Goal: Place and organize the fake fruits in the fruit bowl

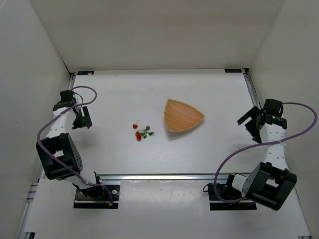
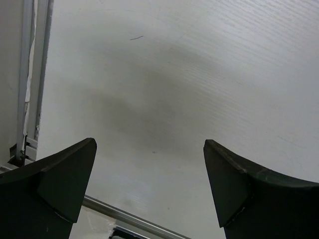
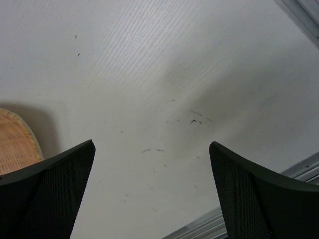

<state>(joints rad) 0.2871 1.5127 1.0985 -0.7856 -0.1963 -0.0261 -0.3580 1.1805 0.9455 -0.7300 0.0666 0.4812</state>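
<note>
The fake fruits lie on the white table left of centre: a cluster of red balls with green leaves [image 1: 142, 133] and a single red ball [image 1: 135, 126] just to its upper left. The fruit bowl [image 1: 182, 115], a light-brown rounded-triangle dish, sits to their right and looks empty; its rim shows at the left edge of the right wrist view [image 3: 15, 139]. My left gripper [image 1: 81, 118] is open and empty near the table's left edge, far from the fruits. My right gripper [image 1: 251, 123] is open and empty to the right of the bowl.
White walls enclose the table on the left, back and right. A metal rail [image 1: 159, 176] runs along the near edge between the arm bases. A rail also shows in the left wrist view [image 2: 30, 79] and in the right wrist view [image 3: 299, 15].
</note>
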